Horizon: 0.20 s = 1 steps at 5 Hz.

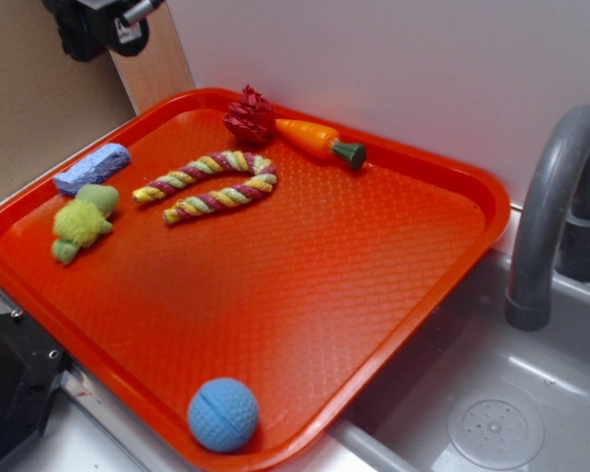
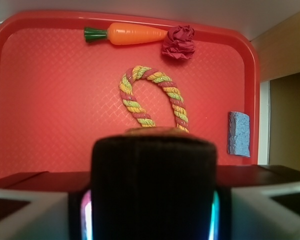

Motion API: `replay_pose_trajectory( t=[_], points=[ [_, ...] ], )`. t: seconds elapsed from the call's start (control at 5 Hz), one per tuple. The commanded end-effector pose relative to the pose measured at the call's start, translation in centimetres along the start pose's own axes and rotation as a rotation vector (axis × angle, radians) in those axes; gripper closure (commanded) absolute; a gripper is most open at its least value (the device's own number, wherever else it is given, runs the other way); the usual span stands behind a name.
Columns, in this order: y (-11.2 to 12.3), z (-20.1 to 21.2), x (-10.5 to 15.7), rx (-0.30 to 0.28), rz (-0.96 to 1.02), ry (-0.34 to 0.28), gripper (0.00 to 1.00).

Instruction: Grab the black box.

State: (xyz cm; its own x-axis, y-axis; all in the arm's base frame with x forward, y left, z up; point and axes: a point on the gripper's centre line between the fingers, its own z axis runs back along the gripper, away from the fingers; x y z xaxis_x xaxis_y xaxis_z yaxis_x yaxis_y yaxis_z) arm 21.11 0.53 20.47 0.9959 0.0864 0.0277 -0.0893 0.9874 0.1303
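In the wrist view the black box [image 2: 154, 170] fills the lower middle, a matte dark block with a rounded-looking top edge. It sits squeezed between my grey fingers [image 2: 35, 210], with a thin glow down each of its sides. My gripper [image 2: 154, 205] is shut on it and held well above the red tray [image 2: 50, 100]. In the exterior view the gripper [image 1: 103, 25] hangs high over the tray's back left corner, partly cut off by the frame edge. The box cannot be made out there.
On the tray [image 1: 305, 295] lie a lavender-blue block [image 1: 91, 168], a green fuzzy toy [image 1: 82, 222], a striped rope loop [image 1: 214, 184], a red pinecone toy [image 1: 249, 115], a carrot [image 1: 320, 141] and a blue ball [image 1: 222, 414]. A grey faucet [image 1: 551, 206] and sink [image 1: 492, 413] stand at right.
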Motion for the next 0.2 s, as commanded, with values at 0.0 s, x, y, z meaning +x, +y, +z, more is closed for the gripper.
replay_pose_trajectory(
  t=[0.0],
  points=[
    [-0.4,0.63,0.2,-0.048,-0.015,-0.056,1.0]
  ],
)
